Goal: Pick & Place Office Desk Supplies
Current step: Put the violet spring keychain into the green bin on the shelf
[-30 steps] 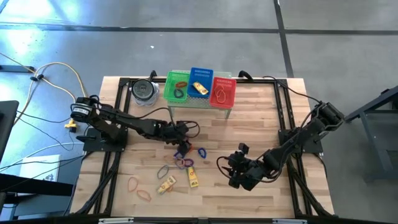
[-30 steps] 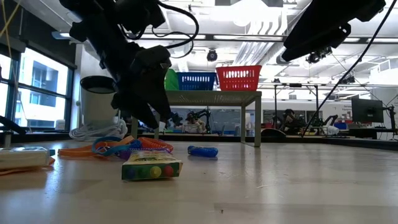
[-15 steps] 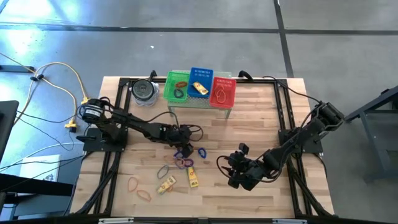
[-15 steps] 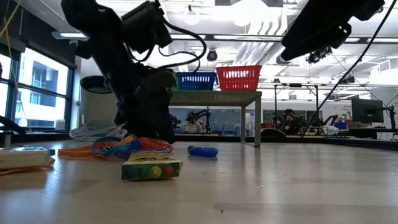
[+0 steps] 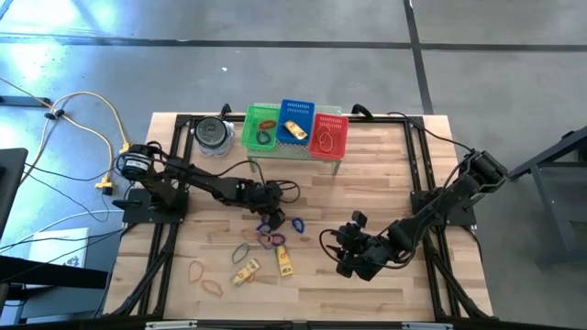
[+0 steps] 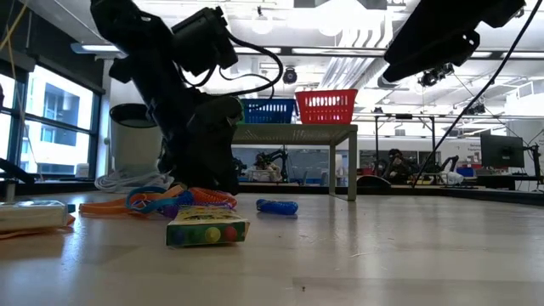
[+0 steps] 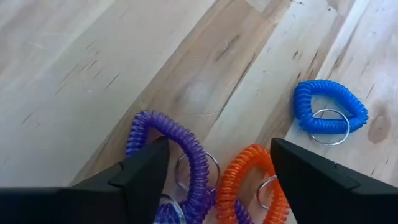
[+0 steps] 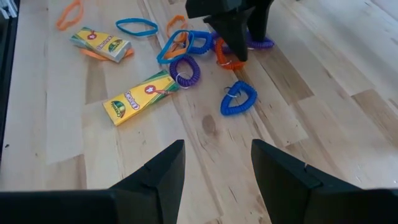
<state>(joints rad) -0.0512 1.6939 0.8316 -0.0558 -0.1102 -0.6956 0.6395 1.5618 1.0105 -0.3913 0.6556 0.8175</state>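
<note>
Near the middle of the table (image 5: 385, 156), the left hand (image 7: 214, 171) is down over a tangle of coiled loops, its fingers spread wide and holding nothing, with the purple coil (image 7: 186, 155) and the orange coil (image 7: 245, 180) lying between the two tips. The step in hand looks like a pick of one of these. To do it well the hand should settle on a single coil, probably the orange one, shift so that only that loop sits between the fingers, and pinch across the coil body rather than the thin metal ring, since a grip that catches both coils would likely drag the purple one along. A blue coil (image 7: 328, 107) lies apart from the pair and should stay clear. The right hand (image 5: 353, 258) waits off to the side above the wood, fingers parted and empty. Its wrist view gives what the left wrist view cannot: two yellow crayon boxes (image 8: 140, 96), flat blue and orange bands, and the left arm standing over the pile. The high view shows the green basket (image 5: 262, 128), blue basket (image 5: 296, 119) and red basket (image 5: 328, 134) on their small stand at the far edge, already holding a few items.
</note>
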